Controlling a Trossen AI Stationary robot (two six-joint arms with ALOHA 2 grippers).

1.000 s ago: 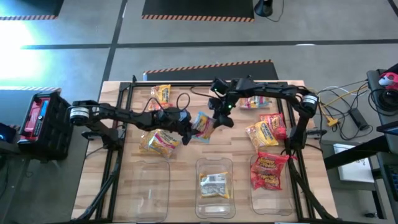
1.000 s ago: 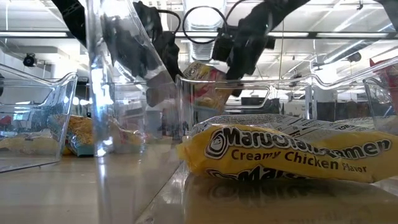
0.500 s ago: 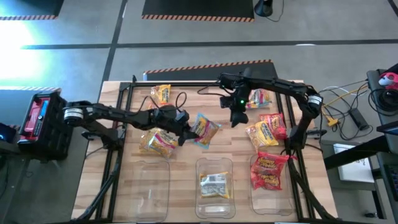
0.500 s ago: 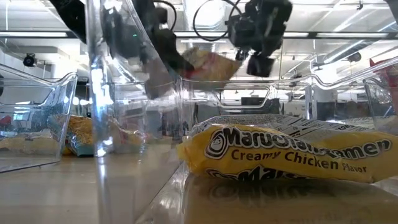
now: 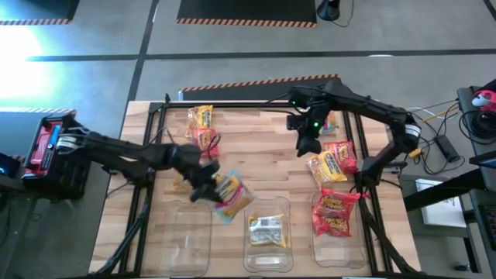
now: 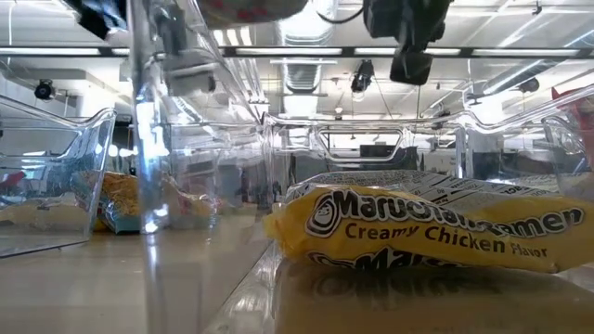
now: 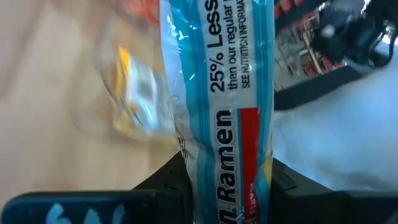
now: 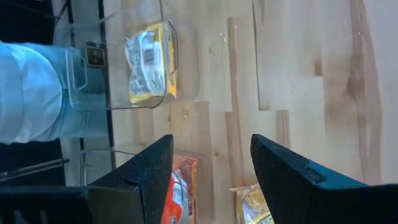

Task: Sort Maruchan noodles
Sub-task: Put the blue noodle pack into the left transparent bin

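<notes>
I've got the table (image 5: 256,132) with three clear bins (image 5: 267,225) along its front edge. Left gripper (image 5: 208,189) is clamped on a blue packet (image 5: 232,195) above mid-table, by the back ends of the left and middle bins. Right gripper (image 5: 308,142) hangs open, empty, near the back. Packet looks light, crinkly, slippery; I'd pinch its edge.

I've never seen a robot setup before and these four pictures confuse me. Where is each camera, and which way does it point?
High view: above the table, looking straight down; both arms show, left claw carrying the blue packet.
Low view: at tabletop height, looking level into the room; the yellow packet fills the foreground.
Left wrist view: on the left arm, looking past its fingers clamped on the blue packet.
Right wrist view: on the right arm, looking down past its open claw.
The right wrist and low views share the yellow packet.
</notes>
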